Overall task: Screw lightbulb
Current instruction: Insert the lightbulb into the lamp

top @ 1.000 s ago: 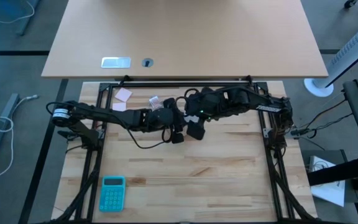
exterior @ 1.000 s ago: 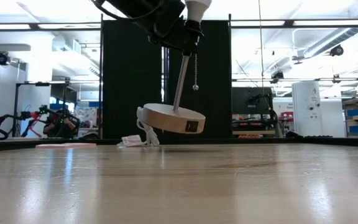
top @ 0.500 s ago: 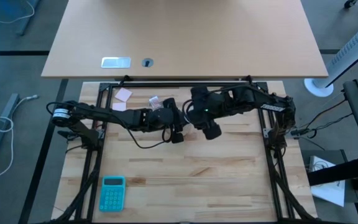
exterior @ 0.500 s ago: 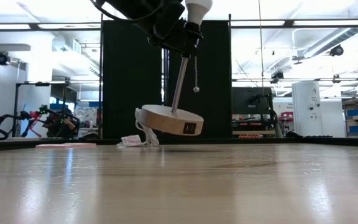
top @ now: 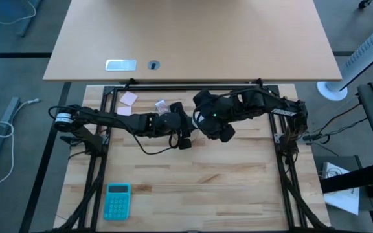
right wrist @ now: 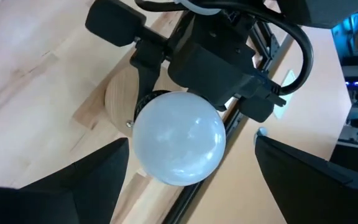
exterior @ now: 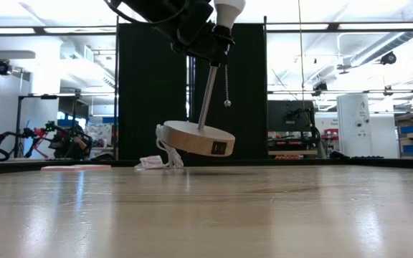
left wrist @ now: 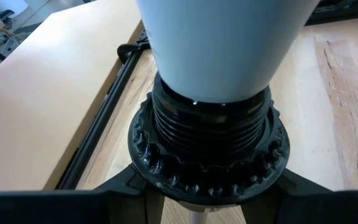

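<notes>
The lightbulb (right wrist: 178,147) sits in the black threaded socket (left wrist: 211,146) at the top of a lamp whose thin stem (exterior: 207,97) runs down to a round wooden base (exterior: 196,136); the whole lamp is held tilted above the surface (exterior: 206,215), the base clear of the wood. The left end effector (exterior: 199,36) is clamped on the socket collar and carries the lamp. The right end effector (right wrist: 185,180) has its fingers spread wide on either side of the bulb's dome and is not pinching it. The frosted globe looks thin, light and smooth, so it is probably fragile and slippery; the safest hold is likely a gentle one across its widest part, with light squeeze while turning. A pull chain (exterior: 226,84) hangs free beside the stem. How far the bulb's threads have gone into the socket is hidden by the collar. From overhead, the two arms overlap and cover the lamp, and in the level view the bulb is cut off at the upper edge.
</notes>
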{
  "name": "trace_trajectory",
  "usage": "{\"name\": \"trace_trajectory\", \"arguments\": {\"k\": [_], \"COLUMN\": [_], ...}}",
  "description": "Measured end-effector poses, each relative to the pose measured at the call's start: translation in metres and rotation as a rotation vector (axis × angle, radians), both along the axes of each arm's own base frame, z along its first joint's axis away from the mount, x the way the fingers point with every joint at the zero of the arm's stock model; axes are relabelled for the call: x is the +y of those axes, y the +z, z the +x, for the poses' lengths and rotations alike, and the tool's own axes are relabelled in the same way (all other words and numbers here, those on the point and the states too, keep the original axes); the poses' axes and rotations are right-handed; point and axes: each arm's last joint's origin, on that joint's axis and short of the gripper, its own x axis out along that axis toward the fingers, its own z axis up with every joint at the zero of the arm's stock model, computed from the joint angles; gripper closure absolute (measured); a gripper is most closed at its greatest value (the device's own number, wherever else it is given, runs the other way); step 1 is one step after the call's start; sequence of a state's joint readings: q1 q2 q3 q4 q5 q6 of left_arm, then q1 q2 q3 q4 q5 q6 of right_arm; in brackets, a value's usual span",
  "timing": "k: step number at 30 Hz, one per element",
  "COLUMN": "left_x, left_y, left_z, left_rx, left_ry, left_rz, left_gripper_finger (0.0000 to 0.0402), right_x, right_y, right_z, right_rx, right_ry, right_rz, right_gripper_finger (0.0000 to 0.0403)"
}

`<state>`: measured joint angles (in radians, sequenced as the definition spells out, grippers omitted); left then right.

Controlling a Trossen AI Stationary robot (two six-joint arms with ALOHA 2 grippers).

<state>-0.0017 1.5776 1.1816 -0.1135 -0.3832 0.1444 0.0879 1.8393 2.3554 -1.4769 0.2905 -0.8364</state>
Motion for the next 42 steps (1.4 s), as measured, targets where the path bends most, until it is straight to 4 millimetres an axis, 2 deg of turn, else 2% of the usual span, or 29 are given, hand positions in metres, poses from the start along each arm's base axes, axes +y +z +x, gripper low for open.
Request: {"name": "trace_trajectory", "arguments": {"k": [17,26,31,35,42], "left_x": [0.0,0.0,0.0,0.0,0.0], "left_y": [0.0,0.0,0.0,0.0,-0.001], "left_z": [0.0,0.0,0.0,0.0,0.0], "left_rx": [-0.001,0.0,0.0,0.0,0.004], "left_ry": [0.0,0.0,0.0,-0.001,-0.005], "left_rz": [0.0,0.0,0.0,0.0,-0.002], "left_gripper_finger": [0.0257,0.0257,0.0257,0.0257,0.0257], "right_x": [-0.001,0.0,0.0,0.0,0.0], "right_y": [0.003,-0.012,-0.018,-0.02,-0.021], "right_z": [0.004,0.008,0.011,0.012,0.014], "right_rx": [-0.051,0.016,0.017,-0.005,-0.035], "right_ry": [-0.013,-0.003,-0.076,-0.151,-0.245], "right_rz": [-0.016,0.008,0.06,0.112,0.166], "right_gripper_finger": [0.0059,0.0059,0.0061,0.0087,0.0159]}}
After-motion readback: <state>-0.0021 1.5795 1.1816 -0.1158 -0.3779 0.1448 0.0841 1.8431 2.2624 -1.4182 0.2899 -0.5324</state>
